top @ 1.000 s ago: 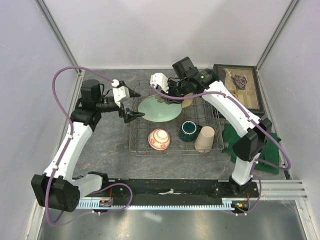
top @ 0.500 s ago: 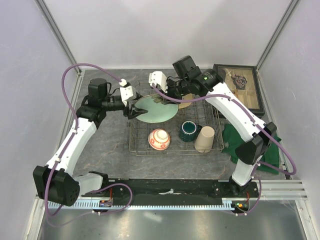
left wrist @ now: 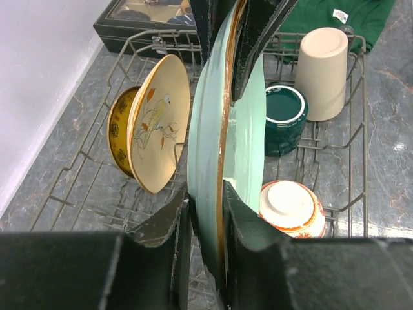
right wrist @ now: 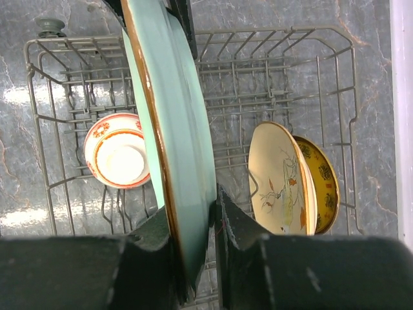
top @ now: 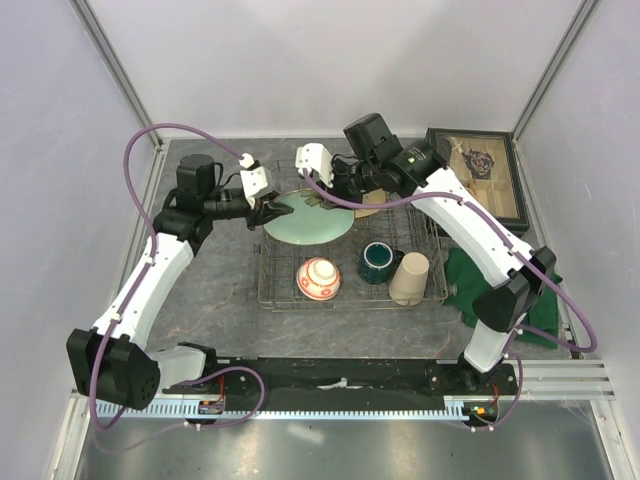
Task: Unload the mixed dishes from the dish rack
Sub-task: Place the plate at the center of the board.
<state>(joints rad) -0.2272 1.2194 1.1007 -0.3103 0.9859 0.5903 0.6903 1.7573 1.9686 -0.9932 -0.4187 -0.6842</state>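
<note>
The pale green plate (top: pixel 310 218) hangs over the far left part of the dish rack (top: pixel 262 290), gripped from both sides. My left gripper (top: pixel 283 209) is shut on its left rim, with both fingers pressed against the plate (left wrist: pixel 210 129). My right gripper (top: pixel 335 190) is shut on the opposite rim (right wrist: pixel 174 129). A cream painted plate (left wrist: pixel 158 123) and the gold-brown patterned plate (left wrist: pixel 119 132) stand upright in the tines behind. In the rack's front row sit the red-and-white bowl (top: pixel 318 278), the dark green mug (top: pixel 378 262) and the beige tumbler (top: pixel 409 277).
A dark glass-lidded box (top: pixel 478 175) stands at the back right. A green folded cloth (top: pixel 530 290) lies right of the rack. Pale walls close in the table on the left, right and back.
My left gripper has moved right to the pale green plate's left rim and closed on it from wide open. The right arm has held the plate, which has shifted slightly left.
</note>
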